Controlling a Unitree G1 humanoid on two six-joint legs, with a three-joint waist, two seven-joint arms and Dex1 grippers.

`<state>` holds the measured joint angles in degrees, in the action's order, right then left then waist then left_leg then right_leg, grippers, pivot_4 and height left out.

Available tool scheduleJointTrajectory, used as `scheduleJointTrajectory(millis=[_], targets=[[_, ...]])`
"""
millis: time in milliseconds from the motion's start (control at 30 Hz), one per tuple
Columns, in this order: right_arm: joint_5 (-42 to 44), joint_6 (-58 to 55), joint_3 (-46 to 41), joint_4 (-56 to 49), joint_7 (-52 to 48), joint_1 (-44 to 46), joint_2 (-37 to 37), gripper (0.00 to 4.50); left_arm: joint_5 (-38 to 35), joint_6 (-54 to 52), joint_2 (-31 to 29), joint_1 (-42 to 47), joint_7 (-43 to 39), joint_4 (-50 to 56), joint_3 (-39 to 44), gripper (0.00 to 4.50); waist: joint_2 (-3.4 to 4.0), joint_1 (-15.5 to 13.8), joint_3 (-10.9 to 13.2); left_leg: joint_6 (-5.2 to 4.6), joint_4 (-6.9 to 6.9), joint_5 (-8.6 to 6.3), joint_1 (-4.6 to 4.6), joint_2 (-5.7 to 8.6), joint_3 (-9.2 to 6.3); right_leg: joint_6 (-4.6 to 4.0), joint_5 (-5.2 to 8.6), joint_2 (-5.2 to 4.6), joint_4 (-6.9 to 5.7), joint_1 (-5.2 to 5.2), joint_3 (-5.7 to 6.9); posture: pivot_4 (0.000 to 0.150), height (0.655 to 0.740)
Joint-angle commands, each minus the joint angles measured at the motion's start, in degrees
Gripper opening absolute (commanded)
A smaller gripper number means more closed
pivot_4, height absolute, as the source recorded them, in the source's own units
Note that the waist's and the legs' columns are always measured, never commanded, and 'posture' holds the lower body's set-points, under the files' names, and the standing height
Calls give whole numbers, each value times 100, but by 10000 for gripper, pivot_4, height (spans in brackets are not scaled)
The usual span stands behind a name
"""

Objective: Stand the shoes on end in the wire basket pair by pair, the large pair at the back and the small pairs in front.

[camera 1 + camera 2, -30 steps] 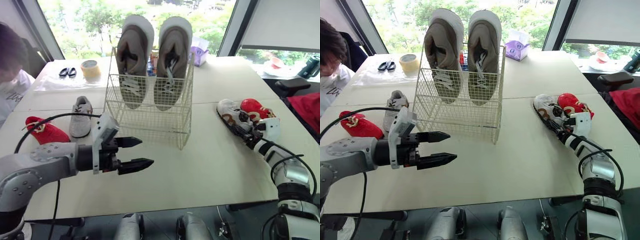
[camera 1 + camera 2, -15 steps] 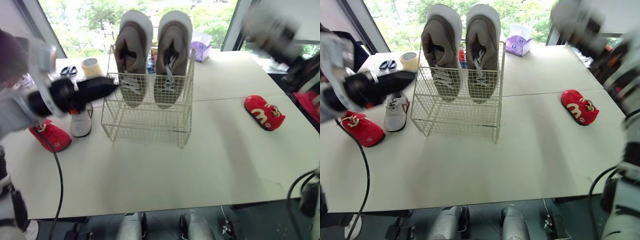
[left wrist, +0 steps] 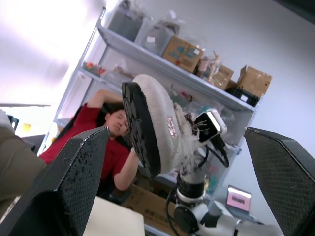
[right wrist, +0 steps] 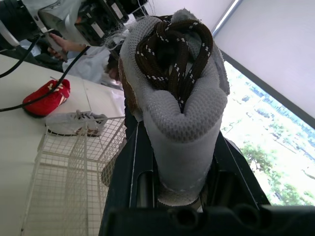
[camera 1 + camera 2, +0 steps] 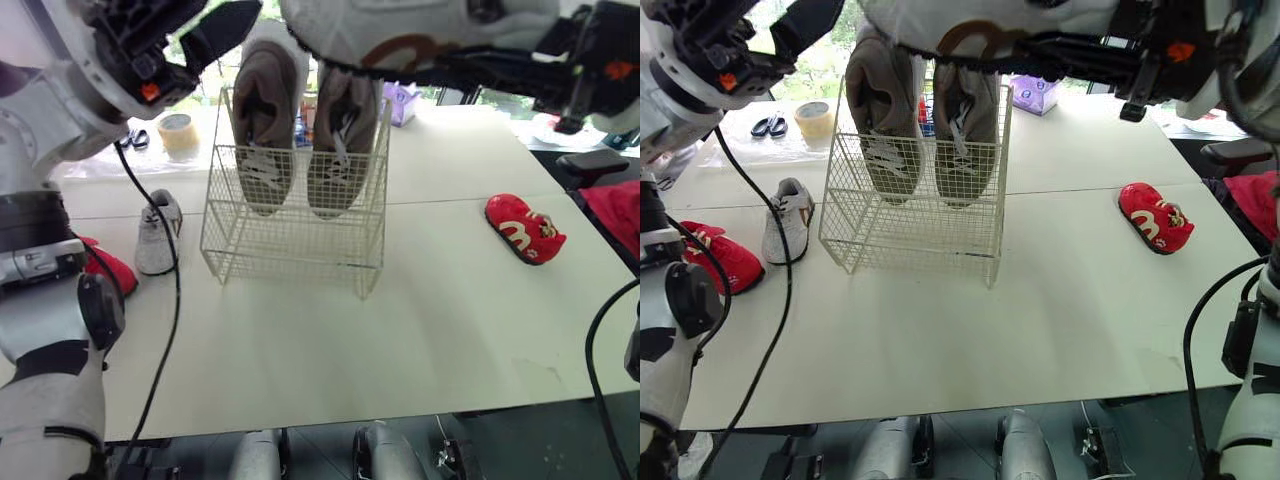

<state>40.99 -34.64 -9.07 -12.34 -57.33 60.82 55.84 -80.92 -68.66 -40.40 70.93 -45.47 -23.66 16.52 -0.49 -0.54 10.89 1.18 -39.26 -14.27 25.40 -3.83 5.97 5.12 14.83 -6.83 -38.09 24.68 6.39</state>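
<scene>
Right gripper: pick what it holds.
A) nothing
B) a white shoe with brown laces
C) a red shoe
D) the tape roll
B: the right gripper is clamped on a white shoe with brown laces, held high above the basket.

White table (image 5: 450, 330), roll of tape (image 5: 812, 118) and black scissors (image 5: 766, 126) near its far left corner, purple tissue box (image 5: 1033, 95) toward the far edge, wall shelf (image 3: 162, 61) loaded with cardboard boxes (image 3: 182, 49), person in a red shirt (image 3: 101, 157) seated beneath it.
</scene>
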Motion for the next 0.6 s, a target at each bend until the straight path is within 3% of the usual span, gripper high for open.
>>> scheduleJointTrajectory(millis=[33,333,433,600], targets=[[10,134,34,-159,-107,261,-100,6572,237,-152,-1,340,-392,43,-30,45000,-1,2,1,1,0,1,0,-1,-1,0,0,1,-1,0,1,1500,6938],[-179,251,275,-353,-212,243,-257,6572,1023,-395,96,493,-1315,113,-480,45000,-2,-4,1,2,-1,1,1,0,0,0,0,0,-1,1,1,1500,6938],[-178,238,259,-358,-213,239,-282,6411,1131,-485,111,528,-1451,69,-458,36261,-2,3,1,2,0,1,1,-1,0,0,0,0,-1,3,0,1500,6938],[-81,120,230,-385,-77,244,-404,6411,1147,-534,203,388,-1324,209,-247,11468,-2,7,1,2,0,1,1,-1,-1,0,0,0,-2,3,0,1500,6938]])
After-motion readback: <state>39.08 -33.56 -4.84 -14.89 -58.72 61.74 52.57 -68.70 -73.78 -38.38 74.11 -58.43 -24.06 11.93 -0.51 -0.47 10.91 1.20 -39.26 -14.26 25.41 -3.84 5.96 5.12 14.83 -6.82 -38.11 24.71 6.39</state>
